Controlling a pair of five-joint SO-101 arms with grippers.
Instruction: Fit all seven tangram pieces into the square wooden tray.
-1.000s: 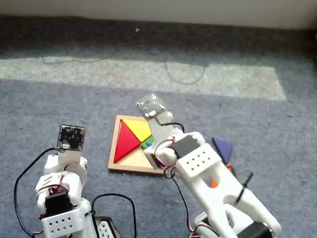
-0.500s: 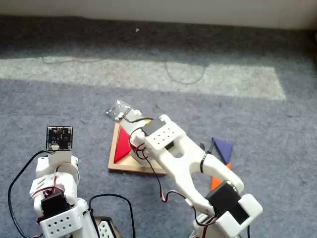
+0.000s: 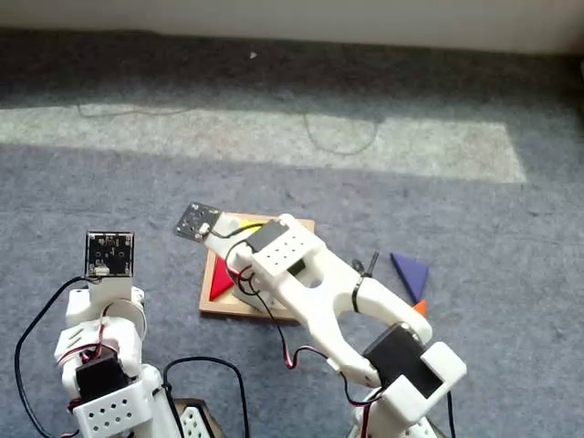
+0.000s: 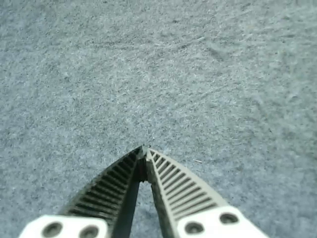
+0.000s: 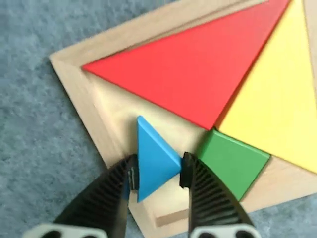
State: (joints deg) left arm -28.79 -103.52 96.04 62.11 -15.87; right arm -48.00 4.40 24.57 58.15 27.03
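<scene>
The square wooden tray [image 5: 84,106] holds a large red triangle [image 5: 193,69], a large yellow triangle [image 5: 277,99] and a green square [image 5: 230,161]. My right gripper [image 5: 157,171] is shut on a small blue triangle [image 5: 153,159], held over the bare tray floor next to the green square and near one tray corner. In the high view the right arm [image 3: 301,274] lies across the tray [image 3: 219,307], leaving a strip of red [image 3: 217,285] showing. My left gripper [image 4: 144,151] is shut with nothing in it, over bare carpet to the tray's left.
A purple triangle [image 3: 411,271] and an orange piece [image 3: 420,307] lie on the carpet right of the tray, the orange one partly behind the right arm. A thin cable [image 3: 338,146] loops on the carpet farther back.
The right arm has swung left across the tray, now covering most of it. The left arm shifted slightly left early on, then stayed still.
</scene>
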